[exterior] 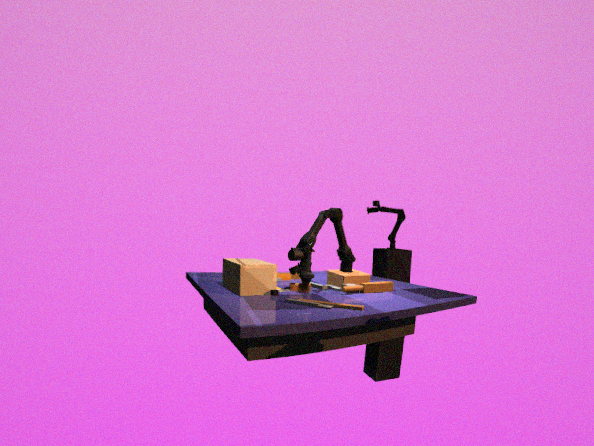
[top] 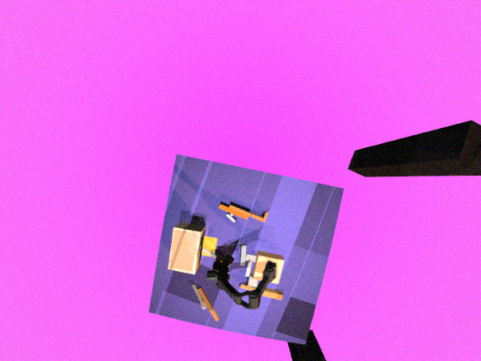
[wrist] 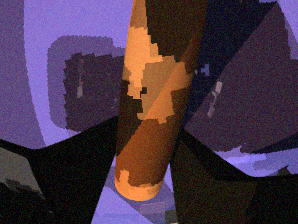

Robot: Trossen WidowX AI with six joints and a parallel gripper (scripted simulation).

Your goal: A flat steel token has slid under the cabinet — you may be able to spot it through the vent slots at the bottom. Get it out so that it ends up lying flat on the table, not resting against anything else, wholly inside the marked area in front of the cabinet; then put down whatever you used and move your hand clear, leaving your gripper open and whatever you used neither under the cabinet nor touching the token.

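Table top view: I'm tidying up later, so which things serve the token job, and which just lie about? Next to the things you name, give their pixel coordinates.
In the job:
- hand (top: 220, 259) (exterior: 305, 287) (wrist: 145, 127)
- orange handle in its grip (wrist: 145, 165)
- cabinet (top: 186, 250) (exterior: 257, 278)
- yellow area (top: 210, 246)

Apparently idle:
- orange bar by the arm's base (top: 267, 292)
- stepped orange piece (top: 240, 210)

Robotics workspace, robot arm (top: 253, 297) (exterior: 312, 235), blue-violet table (top: 300, 210) (exterior: 425, 298)

The matte black arm (top: 253, 300) (exterior: 324, 220) has slender links and chunky, knobbly joints.

I can't see under the cabinet (top: 184, 251) (exterior: 257, 279), and its vent slots are lost to me. My wrist view cuts off the far end of the orange handle (wrist: 152, 115); its tip is too small to tell.
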